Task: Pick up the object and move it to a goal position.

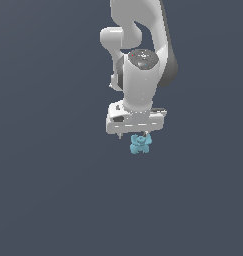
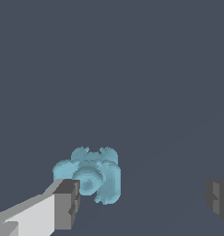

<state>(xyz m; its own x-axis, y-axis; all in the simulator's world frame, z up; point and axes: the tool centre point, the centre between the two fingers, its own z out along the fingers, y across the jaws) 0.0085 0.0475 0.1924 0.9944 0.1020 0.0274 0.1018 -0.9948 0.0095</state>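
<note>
The object (image 1: 140,144) is a small light-blue knobbly lump on the flat dark grey surface, directly under the white hand in the exterior view. My gripper (image 1: 134,134) hangs just above it, pointing down. In the wrist view the object (image 2: 91,175) sits close to one grey fingertip (image 2: 67,203), which covers its lower edge, while the other fingertip (image 2: 219,198) stands far off across a wide gap. The gripper (image 2: 143,196) is open, and I cannot tell whether the near fingertip touches the object.
The white arm (image 1: 140,55) rises from the hand to the upper edge of the exterior view. A plain dark grey surface (image 1: 53,190) fills everything else, with no other objects or edges showing.
</note>
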